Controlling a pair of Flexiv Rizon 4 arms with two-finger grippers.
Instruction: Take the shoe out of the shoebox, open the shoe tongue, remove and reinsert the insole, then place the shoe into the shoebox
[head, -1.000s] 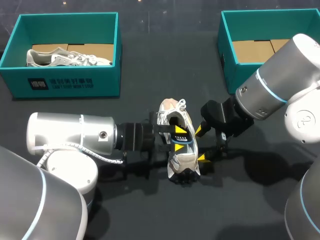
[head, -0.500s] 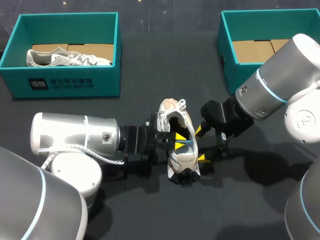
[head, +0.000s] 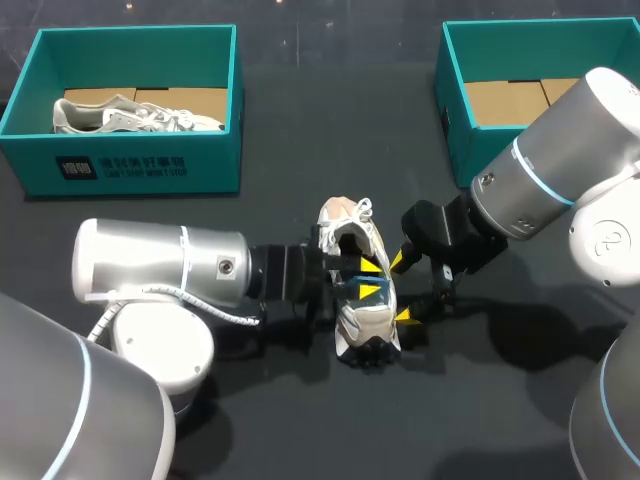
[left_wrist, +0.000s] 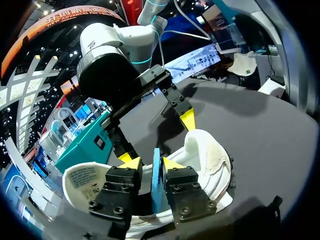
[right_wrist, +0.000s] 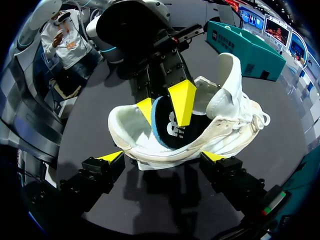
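Shoe (head: 358, 290) lies mid-tabletop (head: 300, 150), between both arms. Left tool (left_wrist: 152, 162) is slightly open around the blue-edged insole (left_wrist: 156, 175) inside the shoe's opening. Right tool (head: 401, 289) is spread, tips set at the shoe's side. Insole is best drawn out slowly, with the shoe braced against lifting. Insole's far end is hidden inside the shoe, and the right tips' contact cannot be made out.

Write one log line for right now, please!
left gripper: slightly open around insole, inside shoe | right gripper: open, beside shoe
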